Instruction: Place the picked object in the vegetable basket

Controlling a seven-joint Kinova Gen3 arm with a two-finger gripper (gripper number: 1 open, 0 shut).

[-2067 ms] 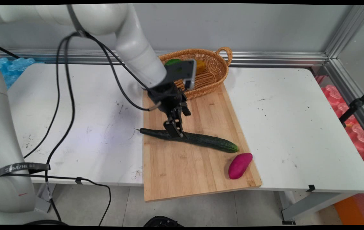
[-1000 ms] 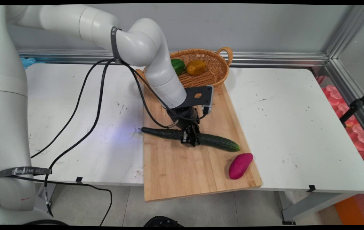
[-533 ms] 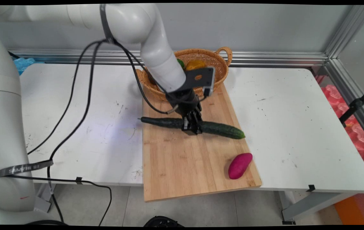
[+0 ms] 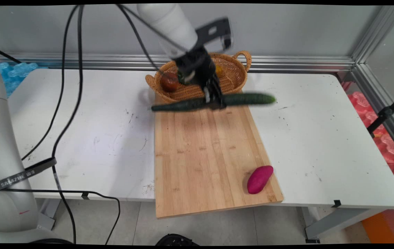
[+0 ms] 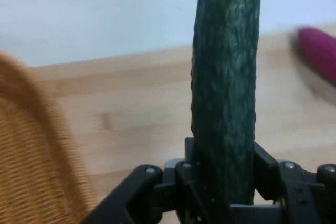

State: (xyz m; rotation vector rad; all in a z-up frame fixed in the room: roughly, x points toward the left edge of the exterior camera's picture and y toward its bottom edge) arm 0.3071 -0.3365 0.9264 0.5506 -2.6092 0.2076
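Upper centre of main view: gripper [image 4: 214, 100] clamped on cucumber [image 4: 214, 100] near its middle, fingers tight on both sides. I see cucumber held level in air, off board [image 4: 211, 155], in front of basket [image 4: 233, 74]. Hand view: cucumber [image 5: 226, 87] runs up from jaws, basket [image 5: 37, 150] at left edge. Basket holds tomato [image 4: 169, 82] plus green and yellow items, partly hidden. Purple sweet potato [image 4: 259, 179] lies at board's lower right corner.

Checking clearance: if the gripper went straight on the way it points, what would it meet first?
Likely the cutting board: gripper, shut on the cucumber, points down at its far end beside the basket. Height unclear.
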